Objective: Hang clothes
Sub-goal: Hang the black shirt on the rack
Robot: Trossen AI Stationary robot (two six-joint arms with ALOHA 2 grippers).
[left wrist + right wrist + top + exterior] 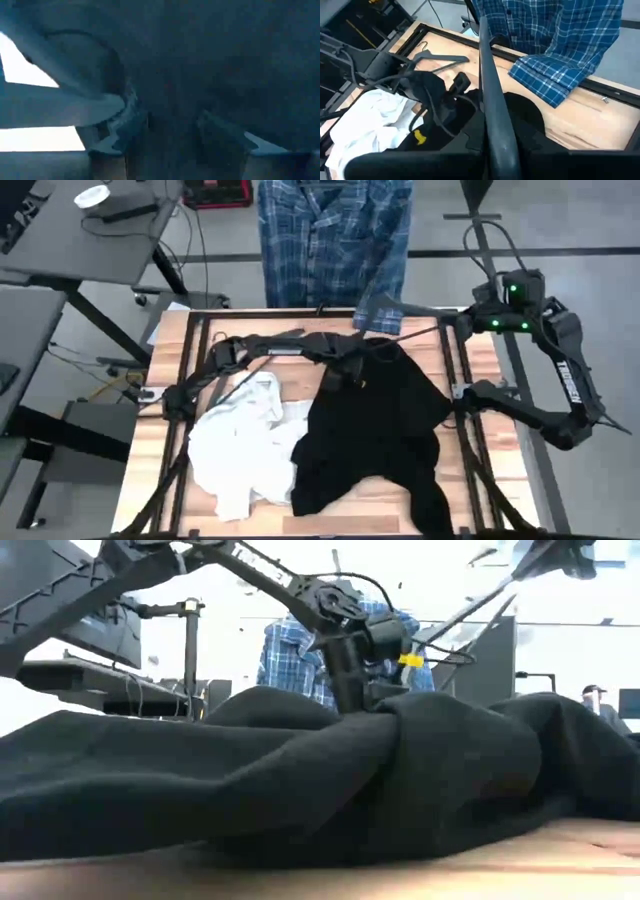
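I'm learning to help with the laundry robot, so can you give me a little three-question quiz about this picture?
1. True or false: the plaid shirt already hangs beyond the table's far edge.
2. Which garment is the left claw pressed into? A) white top B) black top C) plaid shirt
3. Fill in: the right claw is shut on a dark ____.

Key:
1. True.
2. B, the black top; the white top lies beside it on the table.
3. Hanger.

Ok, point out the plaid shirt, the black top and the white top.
plaid shirt (330, 240): high view, on its front panel.
black top (375, 430): high view, mid-body.
white top (240, 445): high view, middle of the heap.
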